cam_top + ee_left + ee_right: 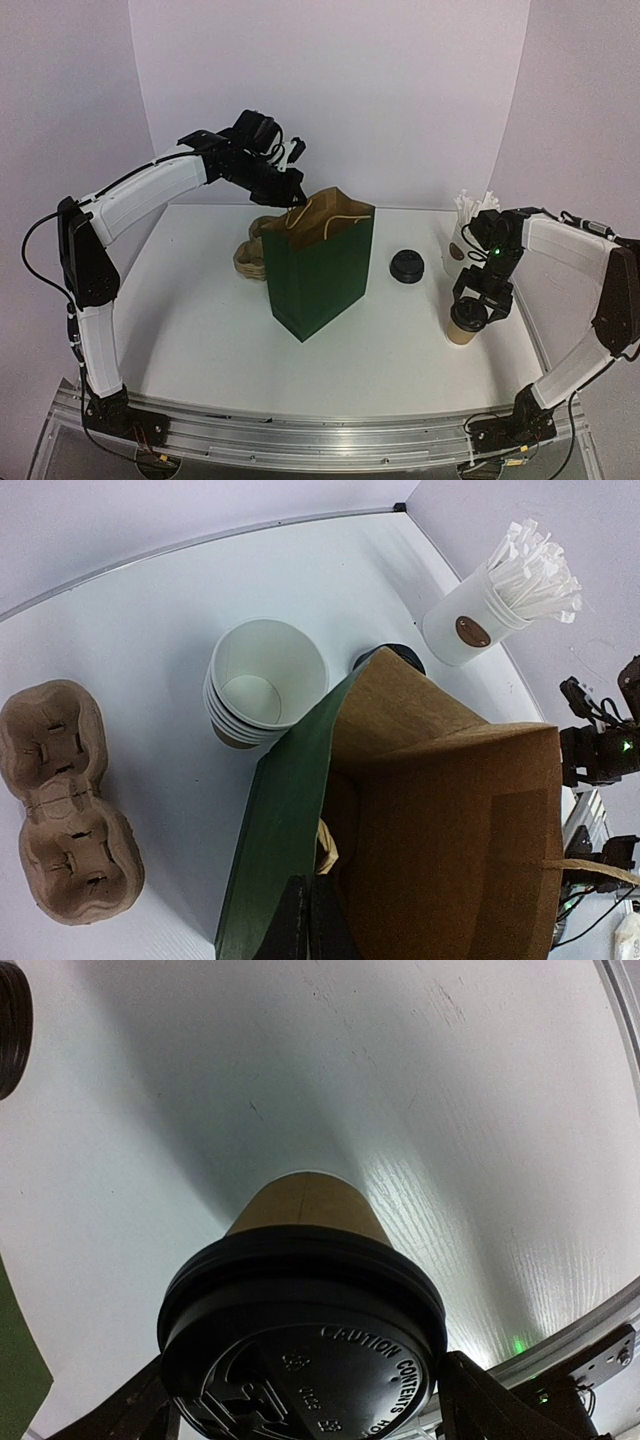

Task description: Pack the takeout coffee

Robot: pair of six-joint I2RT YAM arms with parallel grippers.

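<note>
The left gripper (308,925) is clenched on the top rim of the green paper bag (320,270). It pinches the wall beside a twine handle. That pinch probably serves to steady the upright bag and hold its brown mouth wide for loading.

The right gripper (472,308) has its 2 fingers (480,1400) spread wide, 1 on each side of the black dome lid of the takeout coffee (300,1300). They sit right at the lid's rim. Whether they press on it or only flank it, I cannot tell. Straddling the lid from above suits a lift that leaves the cup level, so nothing spills.

The coffee stands upright on the table (200,330), at the right side, well apart from the bag. A loose black lid (407,265) lies flat between bag and coffee. A white cup of wrapped sticks (480,610) stands just behind the coffee. Behind the bag are a stack of lidless cups (265,685) and a pulp cup carrier (65,800), both out of the likely path.

The coffee is not yet in the bag. The carry would have to clear the bag's near rim before lowering.
</note>
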